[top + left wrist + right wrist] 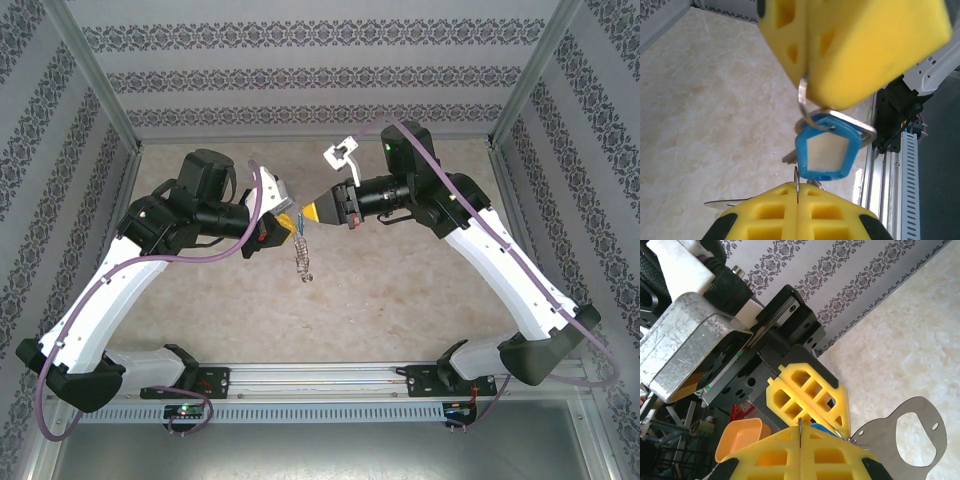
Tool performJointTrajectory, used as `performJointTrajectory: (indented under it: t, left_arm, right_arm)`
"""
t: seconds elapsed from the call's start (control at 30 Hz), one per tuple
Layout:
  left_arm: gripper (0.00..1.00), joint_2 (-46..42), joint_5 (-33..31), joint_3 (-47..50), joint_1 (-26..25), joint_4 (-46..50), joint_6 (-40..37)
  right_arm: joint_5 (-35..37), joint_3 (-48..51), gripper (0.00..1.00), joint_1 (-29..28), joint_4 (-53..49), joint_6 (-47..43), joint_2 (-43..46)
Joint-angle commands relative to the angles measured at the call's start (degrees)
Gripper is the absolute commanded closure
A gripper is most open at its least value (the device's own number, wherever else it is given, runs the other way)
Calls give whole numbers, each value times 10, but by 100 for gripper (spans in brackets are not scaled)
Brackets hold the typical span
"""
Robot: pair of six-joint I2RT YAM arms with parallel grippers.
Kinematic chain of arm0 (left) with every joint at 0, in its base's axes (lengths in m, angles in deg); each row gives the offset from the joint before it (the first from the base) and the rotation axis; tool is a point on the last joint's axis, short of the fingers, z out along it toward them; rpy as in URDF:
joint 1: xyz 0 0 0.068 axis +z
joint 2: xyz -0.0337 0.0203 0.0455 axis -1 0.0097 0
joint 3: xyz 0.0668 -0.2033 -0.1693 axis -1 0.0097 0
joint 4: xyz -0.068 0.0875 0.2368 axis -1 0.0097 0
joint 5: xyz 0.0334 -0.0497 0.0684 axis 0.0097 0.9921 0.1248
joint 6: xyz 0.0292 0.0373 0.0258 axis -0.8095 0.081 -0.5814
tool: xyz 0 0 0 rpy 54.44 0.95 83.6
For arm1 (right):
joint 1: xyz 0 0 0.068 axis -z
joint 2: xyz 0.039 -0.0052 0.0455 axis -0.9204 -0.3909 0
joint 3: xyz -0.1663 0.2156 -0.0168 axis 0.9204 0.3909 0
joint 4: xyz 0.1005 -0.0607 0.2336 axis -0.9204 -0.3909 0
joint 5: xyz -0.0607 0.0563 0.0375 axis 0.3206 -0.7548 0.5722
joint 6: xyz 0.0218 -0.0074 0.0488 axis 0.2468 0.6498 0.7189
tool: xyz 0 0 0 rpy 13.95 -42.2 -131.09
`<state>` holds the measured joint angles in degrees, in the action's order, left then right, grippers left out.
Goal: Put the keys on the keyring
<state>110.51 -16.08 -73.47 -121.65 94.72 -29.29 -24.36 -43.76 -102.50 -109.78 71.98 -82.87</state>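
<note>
Damask-striped wallpaper is enclosing a beige marbled counter (400, 290), and both arms are meeting above its middle. The key (826, 152), with its blue plastic head around a plain pale panel, is hanging in the air between the two yellow-padded grippers, clear of the counter. The right gripper (805, 65) is clenching the keyring (801, 95), whose thin grey loop is curving out of the closed pads and down to the top of the blue head. The left gripper (797, 200) is sitting clenched just below the key, pinching a thin grey metal edge that I cannot identify. A flat grey metal piece (912, 432) with a large cut-out is dangling beside the grippers.
</note>
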Motion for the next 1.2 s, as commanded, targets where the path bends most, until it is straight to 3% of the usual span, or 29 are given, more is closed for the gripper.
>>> performJointTrajectory:
  t: [0.0,0.23,0.7,1.17]
  left_arm:
    - [100,-10,-7,0,-5,5,4]
    - [100,-7,2,-3,-5,3,4]
    - [100,-1,8,-9,-6,7,-4]
    - [100,2,8,-9,-8,11,-14]
  right_arm:
    - [-4,-31,100,-6,-71,-37,11]
    - [-11,-39,100,-6,-139,-52,15]
    - [56,-180,100,-22,-321,-142,-101]
    - [39,-203,100,-22,-308,-131,-127]
